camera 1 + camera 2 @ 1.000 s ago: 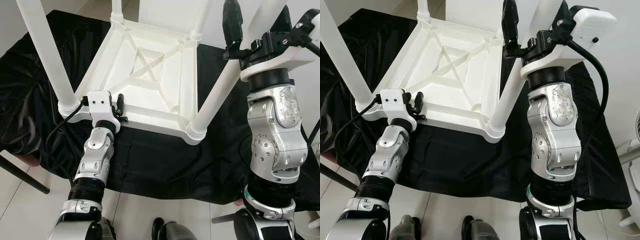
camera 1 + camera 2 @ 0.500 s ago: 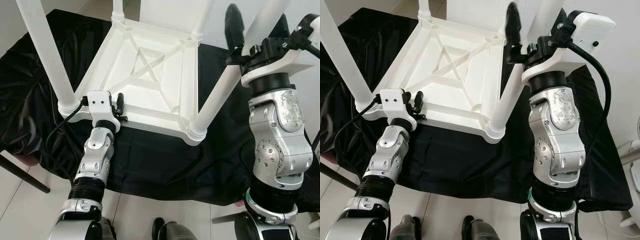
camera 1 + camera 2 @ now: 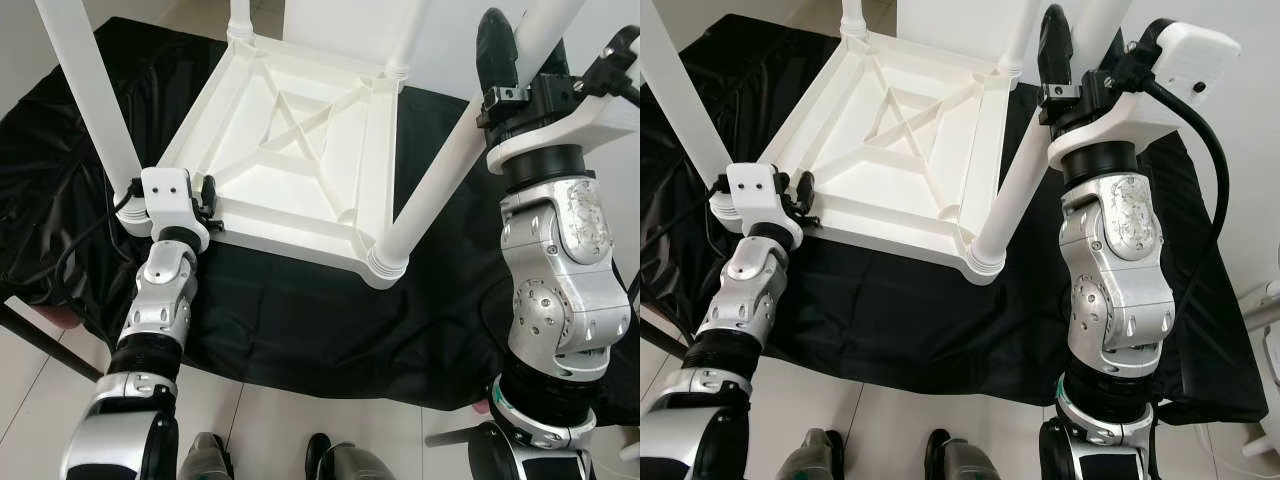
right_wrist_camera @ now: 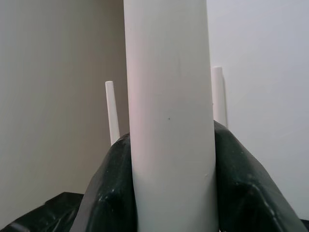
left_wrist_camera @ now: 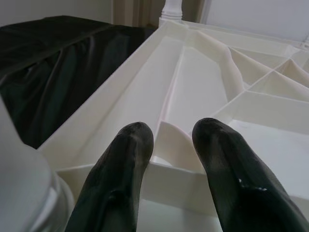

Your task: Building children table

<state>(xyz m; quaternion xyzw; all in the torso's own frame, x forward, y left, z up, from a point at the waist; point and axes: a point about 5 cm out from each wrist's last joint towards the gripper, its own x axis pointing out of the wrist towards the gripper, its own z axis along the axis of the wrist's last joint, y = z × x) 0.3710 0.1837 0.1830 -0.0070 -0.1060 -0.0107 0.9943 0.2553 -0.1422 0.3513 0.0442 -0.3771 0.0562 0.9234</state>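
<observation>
A white plastic children's table [image 3: 300,150] lay upside down on a bench draped in glossy, wrinkled black cloth [image 3: 300,320], its round legs pointing up and its ribbed underside showing a moulded X brace. At the near left corner, beside the ringed socket of the near left leg [image 3: 90,100], the left gripper [image 5: 169,140] sat at the table's rim, its rounded black fingers [image 5: 123,159] narrowly parted on either side of a thin rib of the frame. A second before, that gripper had been farther along the front rim, towards the middle. On the right, the right gripper [image 4: 169,159] held the smooth tubular near right leg [image 3: 440,170] high up between both fingers. That leg stood seated in its corner socket.
</observation>
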